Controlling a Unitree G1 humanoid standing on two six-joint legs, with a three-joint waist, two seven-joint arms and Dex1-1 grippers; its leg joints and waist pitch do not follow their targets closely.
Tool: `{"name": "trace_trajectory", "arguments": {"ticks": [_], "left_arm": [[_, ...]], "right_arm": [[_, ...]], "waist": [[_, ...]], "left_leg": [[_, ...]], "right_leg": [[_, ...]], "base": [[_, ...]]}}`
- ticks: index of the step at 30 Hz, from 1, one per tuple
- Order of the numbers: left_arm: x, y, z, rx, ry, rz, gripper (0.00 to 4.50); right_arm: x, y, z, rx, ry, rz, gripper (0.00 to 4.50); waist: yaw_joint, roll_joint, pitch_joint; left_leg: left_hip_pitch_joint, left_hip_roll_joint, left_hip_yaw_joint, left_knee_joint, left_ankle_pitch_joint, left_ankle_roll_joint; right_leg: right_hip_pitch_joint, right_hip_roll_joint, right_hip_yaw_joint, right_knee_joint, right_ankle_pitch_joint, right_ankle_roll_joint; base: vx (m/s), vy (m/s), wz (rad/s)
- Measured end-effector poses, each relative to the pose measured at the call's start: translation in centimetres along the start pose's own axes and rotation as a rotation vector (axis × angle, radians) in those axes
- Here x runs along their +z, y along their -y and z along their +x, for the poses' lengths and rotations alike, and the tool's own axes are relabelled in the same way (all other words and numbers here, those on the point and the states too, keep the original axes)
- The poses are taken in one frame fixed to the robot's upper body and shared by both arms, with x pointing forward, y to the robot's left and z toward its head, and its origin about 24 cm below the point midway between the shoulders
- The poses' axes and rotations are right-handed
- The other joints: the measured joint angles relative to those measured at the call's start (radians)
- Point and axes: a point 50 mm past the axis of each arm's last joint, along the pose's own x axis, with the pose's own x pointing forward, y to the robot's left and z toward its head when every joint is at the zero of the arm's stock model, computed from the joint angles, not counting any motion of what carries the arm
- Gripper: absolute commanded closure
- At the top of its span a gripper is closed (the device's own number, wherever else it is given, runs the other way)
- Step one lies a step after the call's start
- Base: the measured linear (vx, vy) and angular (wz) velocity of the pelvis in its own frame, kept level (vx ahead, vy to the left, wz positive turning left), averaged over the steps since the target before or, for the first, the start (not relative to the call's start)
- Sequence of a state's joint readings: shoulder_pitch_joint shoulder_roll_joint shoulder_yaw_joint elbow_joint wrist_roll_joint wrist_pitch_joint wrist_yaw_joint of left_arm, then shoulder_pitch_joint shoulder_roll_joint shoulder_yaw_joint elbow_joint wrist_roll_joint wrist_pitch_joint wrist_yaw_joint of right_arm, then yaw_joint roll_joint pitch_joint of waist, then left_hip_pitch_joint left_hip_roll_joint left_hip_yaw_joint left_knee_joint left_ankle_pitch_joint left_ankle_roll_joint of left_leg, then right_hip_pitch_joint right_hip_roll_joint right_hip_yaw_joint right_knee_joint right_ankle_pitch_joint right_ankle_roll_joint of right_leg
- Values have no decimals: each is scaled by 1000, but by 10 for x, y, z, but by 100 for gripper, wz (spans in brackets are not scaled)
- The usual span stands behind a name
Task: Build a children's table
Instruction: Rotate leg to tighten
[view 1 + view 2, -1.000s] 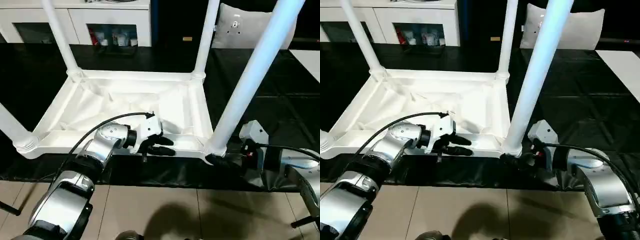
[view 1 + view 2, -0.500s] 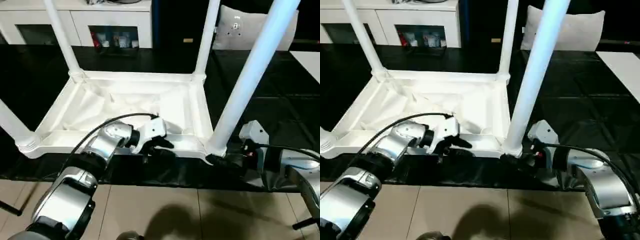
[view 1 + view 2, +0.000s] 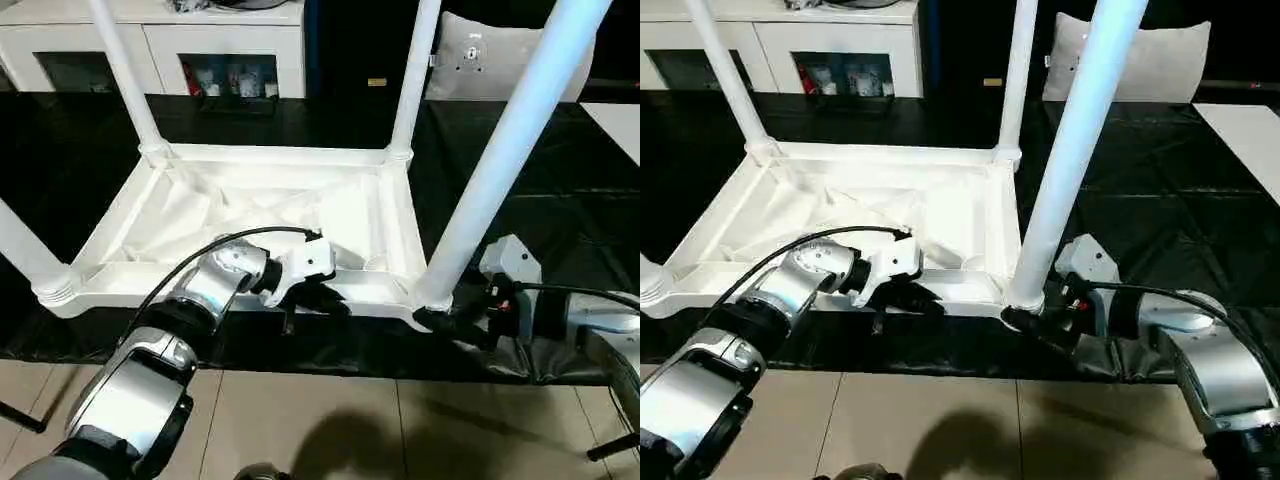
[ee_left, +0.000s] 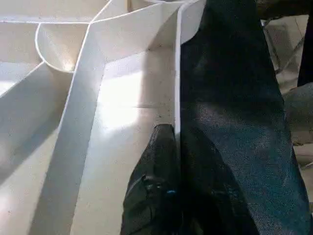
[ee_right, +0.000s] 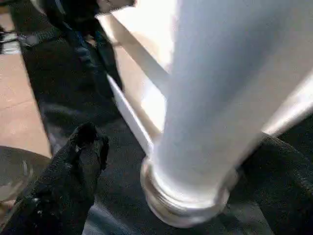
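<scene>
Table (image 3: 250, 215) lies upside down on a black mat (image 3: 560, 180), ribbed underside up, at the middle of the head views. Four legs stand in its corner sockets: one at 11 o'clock (image 3: 125, 75), one at 1 o'clock (image 3: 415, 70), one at 4 o'clock (image 3: 500, 160) rising steeply toward the camera, and one at 8 o'clock (image 3: 25, 255), cut off by the picture's edge.

Left pincer (image 3: 318, 297) sits at the near rim, about 6 o'clock of the top, pressed together on that thin edge; in the left wrist view one black finger (image 4: 156, 186) lies inside against the white wall, and the mat is just outside it. Right pincer (image 3: 1032, 322) is spread wide around the base of the 4 o'clock leg, at its socket; in the right wrist view a finger (image 5: 80, 161) stands apart from the leg's collar, with a gap between.

Beyond the near rim runs a narrow strip of mat, then the tan floor (image 3: 300, 420). At 3 o'clock the mat lies open and bare. At 12 o'clock, well apart from the far rim, stand white cabinets (image 3: 200, 40), and at 1 o'clock a white pillow (image 3: 490, 55) behind the far leg.
</scene>
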State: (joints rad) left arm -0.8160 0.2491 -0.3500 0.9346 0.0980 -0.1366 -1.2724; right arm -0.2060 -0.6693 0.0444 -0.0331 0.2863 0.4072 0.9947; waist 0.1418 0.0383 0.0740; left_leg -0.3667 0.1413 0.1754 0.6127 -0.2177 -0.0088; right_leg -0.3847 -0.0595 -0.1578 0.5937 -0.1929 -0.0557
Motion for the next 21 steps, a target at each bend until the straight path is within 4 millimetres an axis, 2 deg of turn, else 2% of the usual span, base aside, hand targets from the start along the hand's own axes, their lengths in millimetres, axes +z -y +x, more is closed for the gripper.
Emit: {"name": "trace_trajectory", "arguments": {"ticks": [5, 9, 10, 12, 17, 18, 21], "left_arm": [[-3, 2, -6, -15, -12, 15, 445], [-10, 3, -17, -16, -24, 4, 445], [-14, 4, -24, -14, -35, -4, 445], [-19, 6, -32, -11, -44, -14, 445], [-23, 9, -40, -20, -52, -22, 445], [-22, 9, -41, -20, -52, -21, 450], [-23, 9, -43, -21, -54, -26, 450]], "right_arm": [[-8, 10, -3, 12, 4, 29, 0], [-8, 14, -4, 53, 14, 20, 0], [-5, 17, -1, 70, 22, 11, 0], [-4, 20, 2, 83, 38, 12, 0], [-3, 20, 18, 176, 80, 40, 0], [-3, 20, 21, 197, 86, 40, 29], [2, 21, 31, 269, 106, 40, 41]], "waist": [[-7, 0, 0], [-16, -5, 0], [-24, -7, 0], [-30, -10, 0], [-31, -14, 0], [-30, -15, 0], [-30, -16, 1]], "left_leg": [[-1, 0, 0, -1, 0, 0], [-1, 1, 0, -2, 0, 0], [-1, 1, 0, -2, 0, 0], [-1, 1, 0, -2, 0, 0], [0, 1, 0, 0, 0, 0], [-1, 1, 0, 0, 0, 0], [-2, 1, 1, -1, 0, 0]], "right_leg": [[0, 0, 0, 0, -1, -1], [0, 1, 0, 1, -2, -1], [-1, 1, 0, 2, -2, -2], [-1, 1, 0, 2, -2, -2], [-1, 1, 0, 1, -1, -4], [-1, 1, 0, 2, 1, -6], [-2, 1, 0, 2, 2, -9]], "base": [[0, 0, 0], [0, 0, 0], [0, 0, 0], [0, 0, 0], [0, 0, 0], [0, 0, 0], [0, 0, 0]]}}
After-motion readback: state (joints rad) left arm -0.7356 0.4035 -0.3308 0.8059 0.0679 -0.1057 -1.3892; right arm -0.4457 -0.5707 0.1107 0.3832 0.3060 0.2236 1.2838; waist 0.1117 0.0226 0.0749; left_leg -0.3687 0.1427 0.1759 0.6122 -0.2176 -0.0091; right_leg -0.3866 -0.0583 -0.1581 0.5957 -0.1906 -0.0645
